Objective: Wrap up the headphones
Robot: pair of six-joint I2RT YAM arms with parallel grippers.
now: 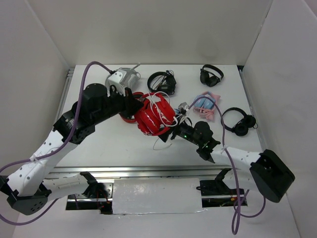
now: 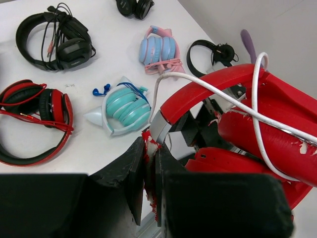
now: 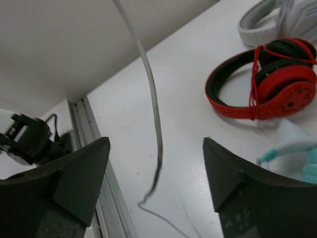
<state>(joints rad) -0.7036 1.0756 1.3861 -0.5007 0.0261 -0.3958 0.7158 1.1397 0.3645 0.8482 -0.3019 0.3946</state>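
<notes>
Red-and-black open-hoop headphones (image 2: 49, 106) are lying on the white tabletop (image 2: 114, 49) near a teal cat-eared pair (image 2: 124, 106) — a pink-and-blue pair (image 2: 161, 52) and a black corded pair (image 2: 72, 49) are sitting beyond.

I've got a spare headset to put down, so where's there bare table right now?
Bare table lies near left, bordered by the left arm, the held red headphones and the front rail. The back and right are crowded with other headsets; a white cable loops near centre.

no lettering, brand, number or sign can be read on the headphones (image 1: 154, 118) or anything around them.
</notes>
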